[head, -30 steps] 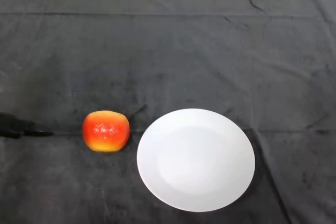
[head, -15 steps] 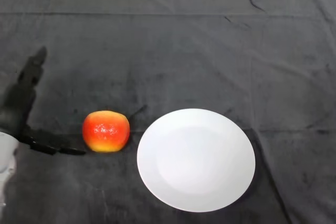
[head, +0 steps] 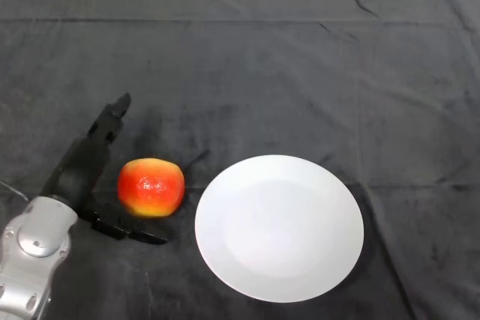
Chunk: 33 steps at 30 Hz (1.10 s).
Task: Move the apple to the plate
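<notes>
One apple [head: 151, 186] lies on the cloth [head: 300, 73] just left of your plate [head: 280, 227], not touching. Your hand [head: 82, 170] is spread open around its left, holding nothing. No writing shows; far cloth is free.

Single head view, looking steeply down (robot's own vantage), table [head: 300, 58] filling frame

Even, fairly bright light from overhead leaves the dark cloth [head: 300, 65] matte, the white plate [head: 280, 228] free of harsh glare, small highlights on the apple [head: 151, 186], and soft shadows.
</notes>
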{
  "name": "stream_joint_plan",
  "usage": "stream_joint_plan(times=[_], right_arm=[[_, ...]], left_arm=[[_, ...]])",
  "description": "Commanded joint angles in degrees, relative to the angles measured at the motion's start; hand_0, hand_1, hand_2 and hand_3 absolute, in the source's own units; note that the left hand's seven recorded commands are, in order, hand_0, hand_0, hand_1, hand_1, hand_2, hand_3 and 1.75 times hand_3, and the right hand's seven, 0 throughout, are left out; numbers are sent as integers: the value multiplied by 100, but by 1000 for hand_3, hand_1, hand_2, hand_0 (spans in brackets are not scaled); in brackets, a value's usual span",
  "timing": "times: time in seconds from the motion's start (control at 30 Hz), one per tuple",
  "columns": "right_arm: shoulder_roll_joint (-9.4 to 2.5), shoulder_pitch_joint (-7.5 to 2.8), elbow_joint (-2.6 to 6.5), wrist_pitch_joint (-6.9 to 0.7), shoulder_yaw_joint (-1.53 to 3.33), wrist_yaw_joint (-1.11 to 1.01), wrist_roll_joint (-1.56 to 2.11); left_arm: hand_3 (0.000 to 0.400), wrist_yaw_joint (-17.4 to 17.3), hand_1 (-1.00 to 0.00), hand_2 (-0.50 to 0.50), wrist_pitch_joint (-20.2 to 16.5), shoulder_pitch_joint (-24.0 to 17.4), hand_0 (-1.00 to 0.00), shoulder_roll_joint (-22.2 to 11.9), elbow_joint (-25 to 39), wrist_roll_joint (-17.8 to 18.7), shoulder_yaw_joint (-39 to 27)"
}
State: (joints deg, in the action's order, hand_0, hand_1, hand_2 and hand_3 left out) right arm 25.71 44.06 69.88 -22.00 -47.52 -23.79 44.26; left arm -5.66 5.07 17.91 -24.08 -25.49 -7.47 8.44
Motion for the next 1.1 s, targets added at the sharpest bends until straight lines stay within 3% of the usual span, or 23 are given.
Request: stream_joint_plan(times=[0.03, 0.37, 0.63, 0.9, 1.1], right_arm=[[109, 231, -191, -11, 29, 41, 152], [111, 233, -187, -13, 29, 41, 157], [111, 232, -187, -14, 30, 42, 160], [110, 231, -189, -14, 31, 43, 162], [110, 231, -190, -14, 33, 44, 163]], left_arm=[[400, -75, -1000, 0, 137, 376, -1000, -41, -242, -89, 67], [400, 203, -1000, 0, 296, 563, -1000, -39, -315, -194, -11], [400, 638, -1000, 0, 150, 631, -1000, 116, 100, -405, 27], [400, 1043, -1000, 0, -3, 726, -1000, 412, 405, -796, 464], [400, 1048, -1000, 0, -112, 825, -1000, 509, 588, -983, 881]])
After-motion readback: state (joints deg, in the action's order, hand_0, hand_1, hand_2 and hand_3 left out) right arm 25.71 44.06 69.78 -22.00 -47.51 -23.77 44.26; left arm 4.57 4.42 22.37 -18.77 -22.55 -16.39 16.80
